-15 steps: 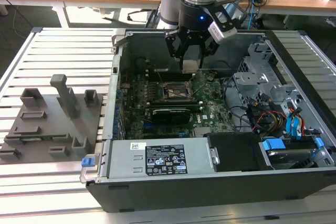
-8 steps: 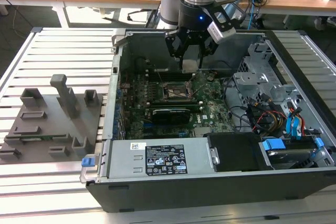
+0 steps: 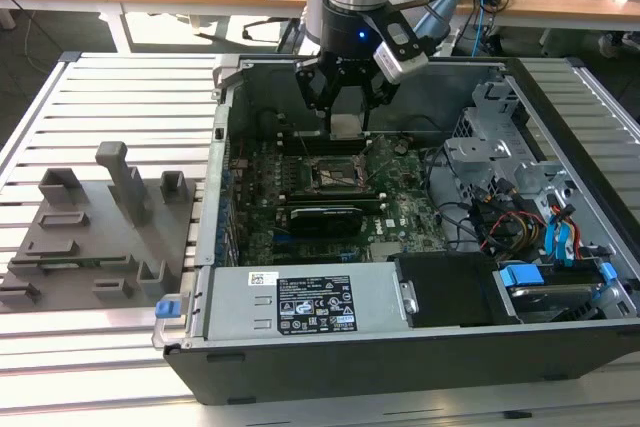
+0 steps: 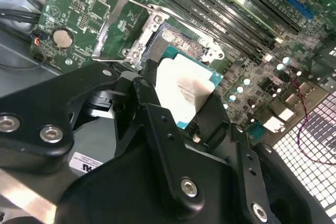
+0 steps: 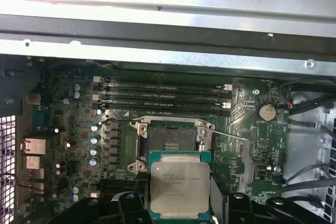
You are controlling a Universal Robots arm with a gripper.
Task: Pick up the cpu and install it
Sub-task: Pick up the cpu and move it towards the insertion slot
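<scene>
My gripper (image 3: pixel 347 125) is shut on the cpu (image 3: pixel 347 127) and holds it inside the open computer case, above the motherboard. In both wrist views the cpu (image 5: pixel 179 187) (image 4: pixel 185 88) is a flat square chip with a silvery top and a green rim, clamped between black fingers (image 4: pixel 152 109). The open black-framed socket (image 5: pixel 170 139) (image 4: pixel 176 43) (image 3: pixel 335 176) lies on the green board just beyond the chip, its metal load plate swung up. The chip hangs above the board, apart from the socket.
Memory slots (image 5: pixel 163 95) run beside the socket. Case walls (image 3: pixel 225 117) ring the board, with drive cages and cables (image 3: pixel 520 212) at the exterior view's right. Grey plastic fixture blocks (image 3: pixel 100 222) sit on the slatted table at the exterior view's left.
</scene>
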